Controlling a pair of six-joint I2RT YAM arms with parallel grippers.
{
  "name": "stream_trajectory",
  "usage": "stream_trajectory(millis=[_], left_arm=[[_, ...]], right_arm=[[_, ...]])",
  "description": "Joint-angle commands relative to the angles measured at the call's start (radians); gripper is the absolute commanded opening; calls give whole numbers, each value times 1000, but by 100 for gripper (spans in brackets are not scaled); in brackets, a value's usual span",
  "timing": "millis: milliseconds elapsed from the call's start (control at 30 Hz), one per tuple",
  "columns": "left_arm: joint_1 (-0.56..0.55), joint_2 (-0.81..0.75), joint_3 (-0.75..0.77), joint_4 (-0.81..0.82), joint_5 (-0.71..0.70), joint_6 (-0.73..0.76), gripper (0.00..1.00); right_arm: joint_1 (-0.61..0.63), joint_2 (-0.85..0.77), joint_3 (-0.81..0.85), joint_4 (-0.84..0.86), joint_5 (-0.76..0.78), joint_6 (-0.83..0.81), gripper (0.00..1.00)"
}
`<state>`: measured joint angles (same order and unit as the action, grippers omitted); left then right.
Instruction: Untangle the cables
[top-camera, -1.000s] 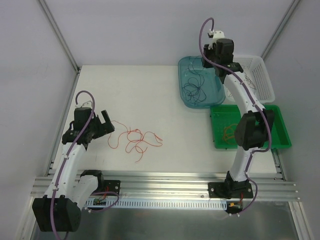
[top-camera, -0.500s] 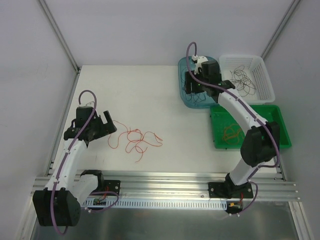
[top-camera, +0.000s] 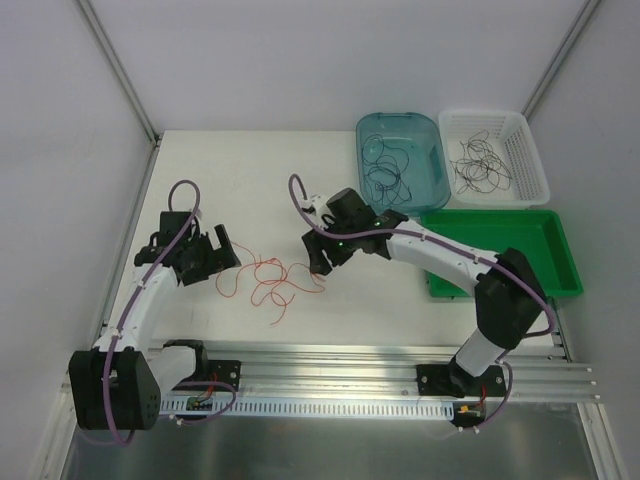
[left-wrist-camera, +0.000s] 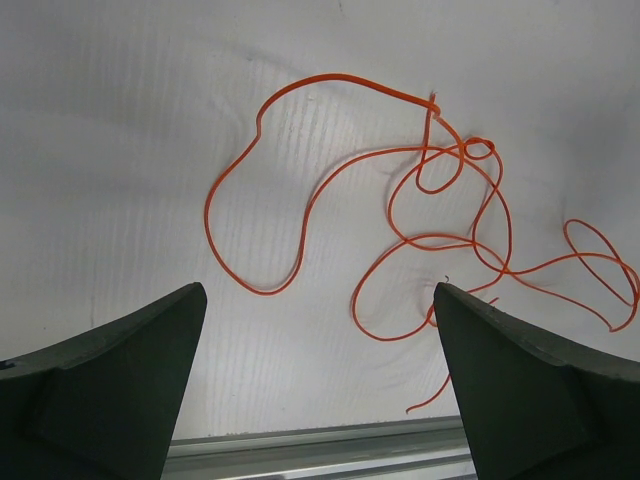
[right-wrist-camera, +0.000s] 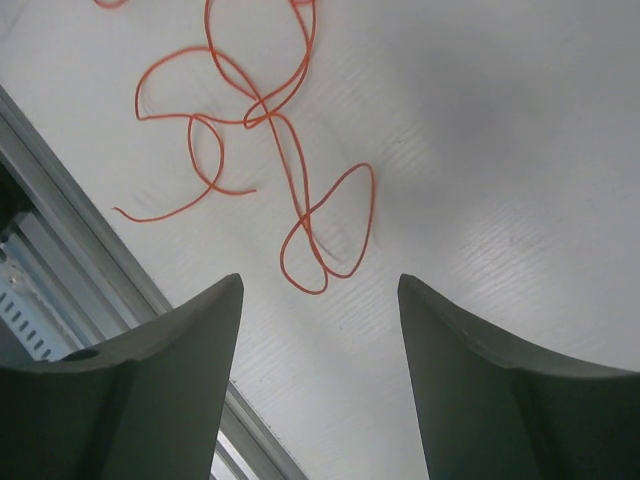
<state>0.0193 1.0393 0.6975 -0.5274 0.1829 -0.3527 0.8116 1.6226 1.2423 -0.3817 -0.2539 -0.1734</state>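
Note:
Thin orange-red cables lie in tangled loops on the white table, between my two grippers. My left gripper stands open just left of them, and its wrist view shows the loops ahead of the empty gripper. My right gripper hangs open at the tangle's right end. In its wrist view a cable loop lies just beyond the open gripper, untouched. More dark cables lie in the blue bin and black ones in the white basket.
A green tray sits at the right, partly under my right arm. An aluminium rail runs along the near table edge and shows in the wrist views as the rail and the rail. White walls enclose the table.
My right arm swung from above the back bins down to the table middle beside the orange cables, and its jaws opened. My left gripper edged slightly toward the cables.

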Motion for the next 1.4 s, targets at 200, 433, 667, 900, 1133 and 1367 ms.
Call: stream_trajectory(millis=[200, 433, 667, 900, 1133, 1367], left_arm=[[-10, 86, 40, 15, 12, -103, 96], [-107, 175, 118, 43, -115, -229, 95], [-197, 298, 162, 61, -289, -328, 89], [-199, 455, 166, 79, -354, -351, 67], [-138, 481, 227, 67, -434, -305, 0], [-53, 553, 301, 29, -519, -236, 0]], right_arm=[[89, 121, 51, 26, 44, -28, 64], [116, 169, 88, 50, 91, -89, 63], [120, 197, 115, 69, 99, -118, 61], [123, 207, 92, 78, 76, -140, 40], [120, 21, 5, 8, 146, -164, 1], [92, -329, -27, -221, 346, -176, 1]])
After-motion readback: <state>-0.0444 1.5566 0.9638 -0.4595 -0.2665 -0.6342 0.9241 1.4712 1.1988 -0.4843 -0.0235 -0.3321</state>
